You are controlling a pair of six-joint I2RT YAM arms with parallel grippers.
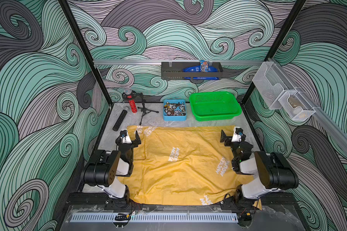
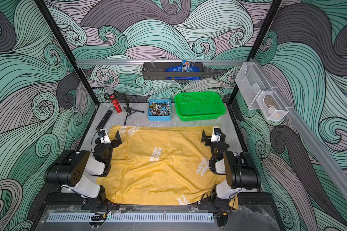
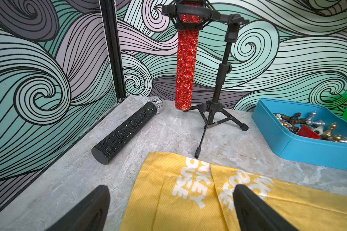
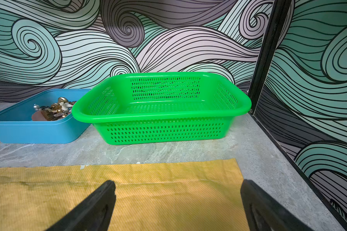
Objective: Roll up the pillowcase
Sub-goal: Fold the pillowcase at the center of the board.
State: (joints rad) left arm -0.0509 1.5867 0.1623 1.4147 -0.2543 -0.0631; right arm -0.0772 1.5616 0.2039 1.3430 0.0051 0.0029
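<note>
Left wrist view: wide-spread left hand (image 3: 171, 189) above unrolled pillowcase (image 3: 180, 212)

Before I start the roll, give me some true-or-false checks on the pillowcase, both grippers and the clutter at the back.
1. The pillowcase lies spread out on the table, unrolled. True.
2. The left gripper and right gripper are shut on fabric. False: both stand open, gripping nothing.
3. The green basket is empty. True.
4. The black microphone hangs in the stand. False: it lies on the table; the red microphone hangs there.
</note>
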